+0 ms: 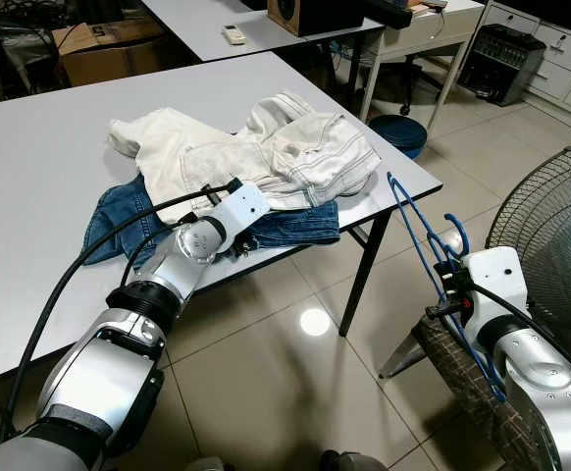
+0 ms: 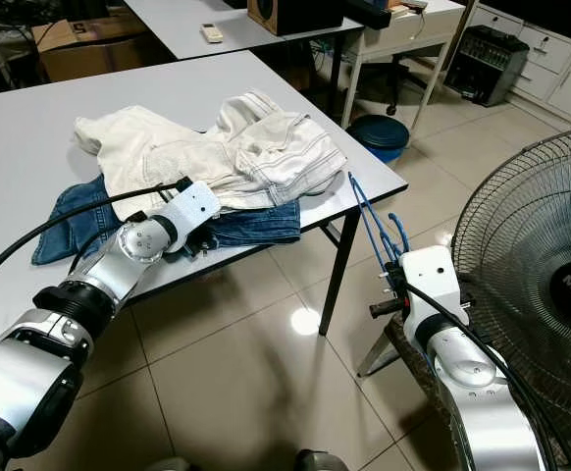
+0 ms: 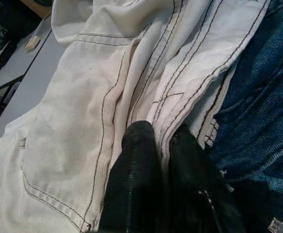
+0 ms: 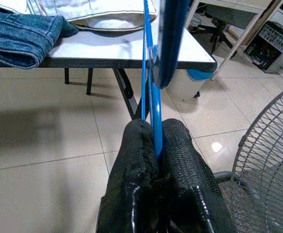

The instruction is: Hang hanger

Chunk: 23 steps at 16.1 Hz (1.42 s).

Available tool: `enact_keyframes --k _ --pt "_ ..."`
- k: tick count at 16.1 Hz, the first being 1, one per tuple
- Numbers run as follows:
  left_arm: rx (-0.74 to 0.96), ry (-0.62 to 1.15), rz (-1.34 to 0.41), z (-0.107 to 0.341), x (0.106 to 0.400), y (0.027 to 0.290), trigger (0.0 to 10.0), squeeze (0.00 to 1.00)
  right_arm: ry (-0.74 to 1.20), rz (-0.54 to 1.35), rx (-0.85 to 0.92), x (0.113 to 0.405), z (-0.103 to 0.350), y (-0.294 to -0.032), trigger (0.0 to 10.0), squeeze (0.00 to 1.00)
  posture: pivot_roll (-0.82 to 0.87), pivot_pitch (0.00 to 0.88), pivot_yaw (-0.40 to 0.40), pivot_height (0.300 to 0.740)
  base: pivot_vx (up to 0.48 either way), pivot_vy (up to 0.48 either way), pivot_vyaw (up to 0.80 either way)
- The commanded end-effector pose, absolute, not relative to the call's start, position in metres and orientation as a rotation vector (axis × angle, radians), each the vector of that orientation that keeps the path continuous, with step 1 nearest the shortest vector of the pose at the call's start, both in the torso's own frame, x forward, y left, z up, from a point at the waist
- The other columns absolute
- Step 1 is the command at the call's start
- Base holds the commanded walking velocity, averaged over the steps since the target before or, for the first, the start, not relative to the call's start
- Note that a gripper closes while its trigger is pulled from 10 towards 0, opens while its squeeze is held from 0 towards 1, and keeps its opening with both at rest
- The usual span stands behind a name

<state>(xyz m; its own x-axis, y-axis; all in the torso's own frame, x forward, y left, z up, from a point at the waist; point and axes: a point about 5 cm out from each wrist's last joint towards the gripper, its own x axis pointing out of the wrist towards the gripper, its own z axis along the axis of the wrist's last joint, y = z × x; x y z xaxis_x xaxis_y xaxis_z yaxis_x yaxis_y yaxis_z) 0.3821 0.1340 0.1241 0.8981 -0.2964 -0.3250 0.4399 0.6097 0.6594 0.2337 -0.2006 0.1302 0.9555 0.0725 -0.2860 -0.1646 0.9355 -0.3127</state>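
Observation:
A blue wire hanger (image 1: 418, 221) stands upright beside the table's right corner, over the tiled floor. My right gripper (image 4: 156, 138) is shut on it next to the hook. White jeans (image 1: 266, 152) lie crumpled on the grey table (image 1: 50, 137), on top of blue jeans (image 1: 295, 224) near the front edge. My left gripper (image 3: 162, 138) reaches over the front edge and is shut, its fingertips pinching a stitched edge of the white jeans where they meet the blue denim (image 3: 258, 97).
A large standing fan (image 1: 550, 216) is close on the right. A woven seat (image 1: 462, 378) sits under my right arm. A blue bin (image 1: 398, 132) stands behind the table corner. A second table (image 1: 207, 25), a cardboard box (image 1: 109, 49) and white cabinets (image 1: 560, 59) stand farther back.

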Motion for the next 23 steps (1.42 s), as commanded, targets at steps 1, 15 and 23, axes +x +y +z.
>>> enact_keyframes --k 1,15,23 --pt "0.802 0.204 -0.415 0.128 0.385 0.140 0.0 0.00 0.261 0.124 -0.359 0.235 0.133 -0.202 10.0 0.00 -0.12 0.014 -0.013 0.740 0.000 0.000 0.00" --pt "0.886 0.112 -0.639 0.174 0.361 0.212 0.0 0.00 0.265 0.138 -0.345 0.235 0.129 -0.196 10.0 0.00 -0.08 0.027 -0.025 0.740 0.000 0.000 0.00" --pt "0.977 0.144 -0.466 0.213 0.352 0.273 0.0 0.00 0.268 0.150 -0.339 0.236 0.126 -0.193 10.0 0.00 -0.07 0.028 -0.029 0.740 0.000 0.000 0.00"
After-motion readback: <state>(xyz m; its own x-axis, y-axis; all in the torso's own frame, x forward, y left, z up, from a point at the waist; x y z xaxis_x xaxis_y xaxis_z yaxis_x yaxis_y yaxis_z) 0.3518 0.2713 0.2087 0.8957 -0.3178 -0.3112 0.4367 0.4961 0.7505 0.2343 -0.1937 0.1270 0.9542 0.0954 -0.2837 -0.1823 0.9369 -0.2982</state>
